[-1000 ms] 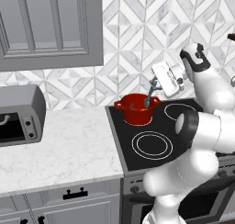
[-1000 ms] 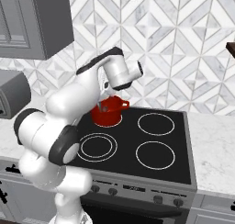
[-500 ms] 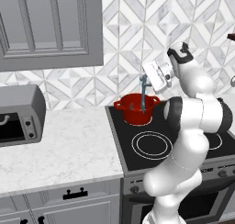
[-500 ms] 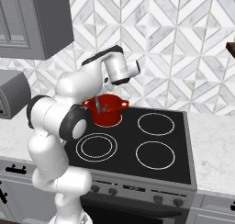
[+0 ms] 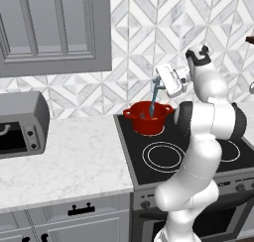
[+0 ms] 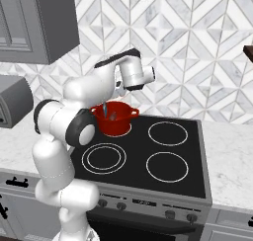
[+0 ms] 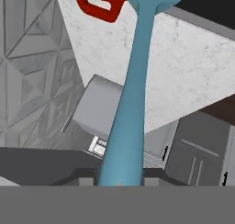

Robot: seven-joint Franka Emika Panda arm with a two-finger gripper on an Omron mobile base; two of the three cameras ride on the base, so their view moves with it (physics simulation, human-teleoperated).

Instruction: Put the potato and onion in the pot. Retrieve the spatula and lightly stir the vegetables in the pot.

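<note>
The claw [image 5: 159, 83] is closed on the spatula [image 5: 153, 98], gripping it by the upper end of its handle. In the left base view the spatula hangs nearly upright from the claw, tilted a little, with its lower end down inside the pot [image 5: 148, 118]. The right base view shows the same from the other side: the spatula [image 6: 105, 109] reaches down past the near rim into the pot [image 6: 116, 119], partly behind the arm's forearm. In the hand view the spatula [image 7: 131, 94] runs up from between the claw's tips, its wider head near the top edge, next to one loop handle of the pot [image 7: 98, 4].

The pot stands on the back left burner of the stove [image 5: 163, 172], close to the tiled wall [image 5: 139, 42]. What lies inside the pot cannot be made out; its inside is dark and the onion is not discernible there.

To the left of the stove runs a marbled white tabletop [image 5: 69, 156], with a grey toaster oven [image 5: 20, 124] standing at its far left. A grey wall cabinet [image 5: 54, 30] hangs above it.
</note>
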